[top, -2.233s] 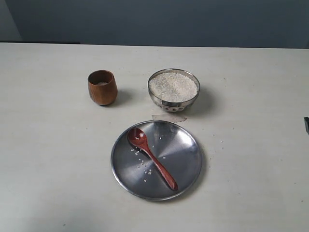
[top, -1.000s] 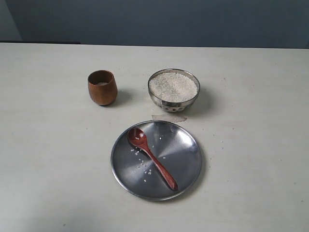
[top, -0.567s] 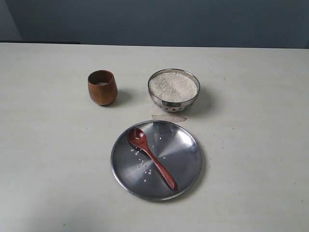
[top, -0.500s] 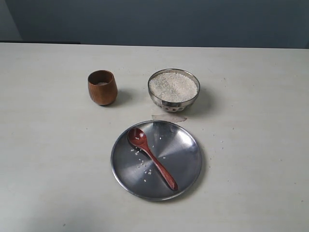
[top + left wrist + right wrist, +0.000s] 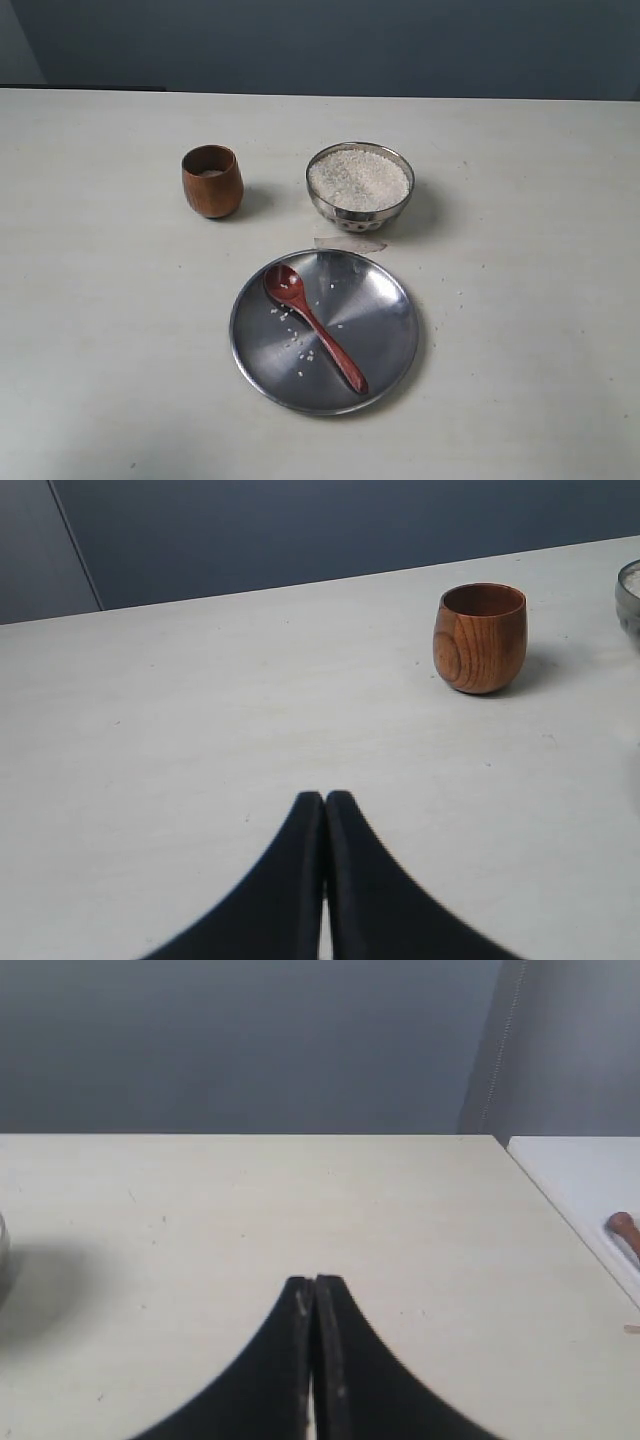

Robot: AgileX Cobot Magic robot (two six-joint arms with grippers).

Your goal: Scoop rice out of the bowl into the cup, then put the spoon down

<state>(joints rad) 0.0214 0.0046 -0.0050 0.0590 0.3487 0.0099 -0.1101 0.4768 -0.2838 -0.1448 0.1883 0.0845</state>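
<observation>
two empty grippers, jaws pressed together: left gripper (image 5: 324, 802), right gripper (image 5: 314, 1285). spoon (image 5: 314, 326) lies unmoved on the plate (image 5: 385, 300), near bowl (image 5: 345, 216) and cup (image 5: 212, 183); a dark tip formerly at the right edge is gone.

The left gripper (image 5: 324, 802), jaws pressed together, is well apart from the upright wooden cup (image 5: 480, 638) on the pale table (image 5: 180, 730); a steel bowl (image 5: 631, 598) shows near the cup.
</observation>
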